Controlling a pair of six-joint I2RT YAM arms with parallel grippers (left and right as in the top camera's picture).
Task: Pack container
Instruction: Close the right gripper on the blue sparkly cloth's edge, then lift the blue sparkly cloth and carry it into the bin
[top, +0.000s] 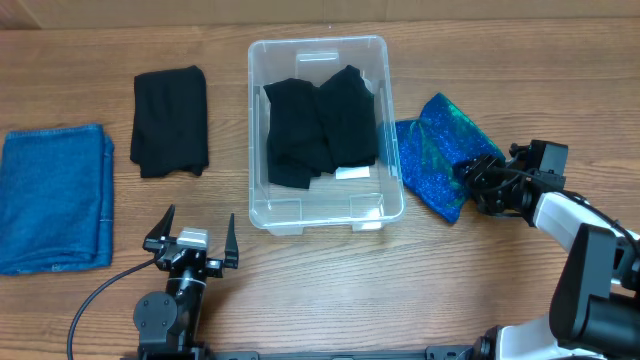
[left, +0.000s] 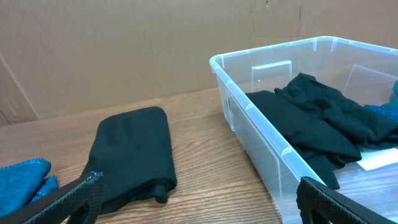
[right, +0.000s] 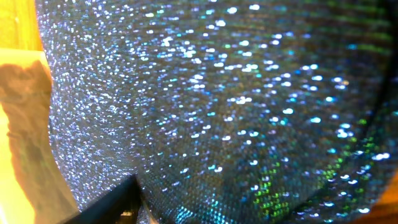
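Left hand (top: 200, 214) stands wide open and empty near the table's (top: 330, 290) front edge. Still unpacked on the table are a folded blue towel (top: 55, 197) and a folded black cloth (top: 170, 120). The container (top: 318, 42), at centre, holds black garments (top: 320, 125). Just beside it lies sequined blue-green fabric (top: 430, 150). The right hand (top: 470, 185) touches that fabric, but its opening cannot be determined. Packing is judged under half done.

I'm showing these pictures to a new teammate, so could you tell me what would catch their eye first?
The glittery blue-green fabric right of the clear container stands out most, with the right end effector at its edge. Next comes the container itself, in the overhead view's centre, black garments piled inside. A folded black cloth and blue towel lie to its left.
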